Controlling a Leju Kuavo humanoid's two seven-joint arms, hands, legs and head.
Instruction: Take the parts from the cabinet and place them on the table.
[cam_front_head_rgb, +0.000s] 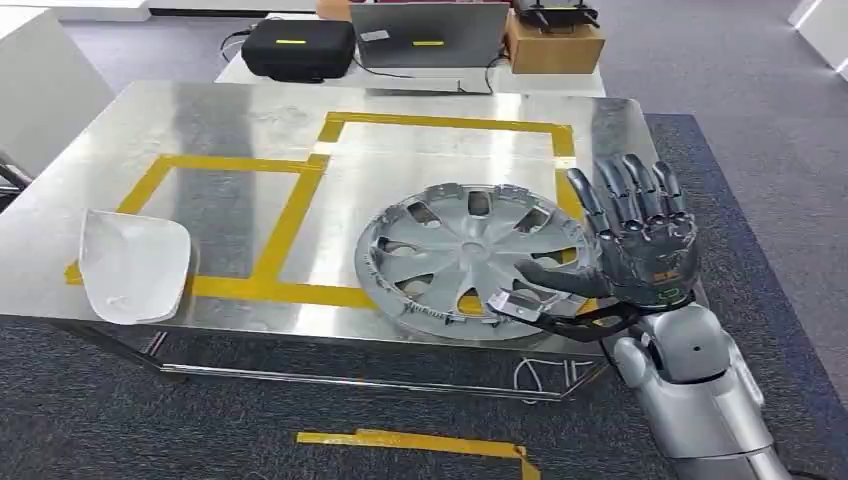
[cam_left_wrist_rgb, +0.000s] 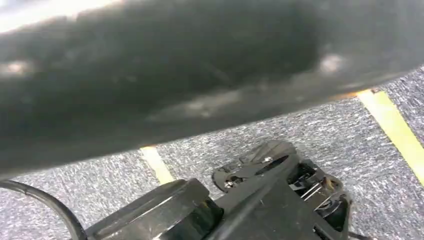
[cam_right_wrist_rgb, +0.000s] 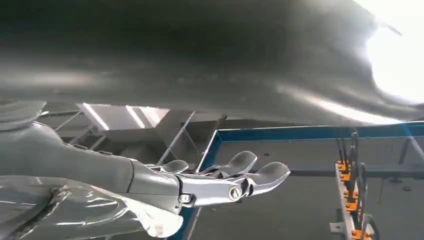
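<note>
Head view: a brushed-metal table (cam_front_head_rgb: 200, 130) marked with yellow tape (cam_front_head_rgb: 290, 205) rectangles carries two parts. A silver plastic wheel cover (cam_front_head_rgb: 470, 255), round with radial spokes and dark cut-outs, lies flat at the near right, partly over the tape. A white, glossy curved shell part (cam_front_head_rgb: 133, 262) lies at the near left edge. The right hand (cam_front_head_rgb: 640, 245), dark metallic on a silver arm, stands just right of the wheel cover with fingers straight and spread, thumb reaching over the near rim; contact is uncertain and nothing is gripped. Right wrist view shows its fingers (cam_right_wrist_rgb: 240, 172) extended under a blurred dark surface. Left hand's state cannot be told. Grey carpet (cam_front_head_rgb: 740, 90) surrounds; a black case (cam_front_head_rgb: 298, 45) sits far behind
</note>
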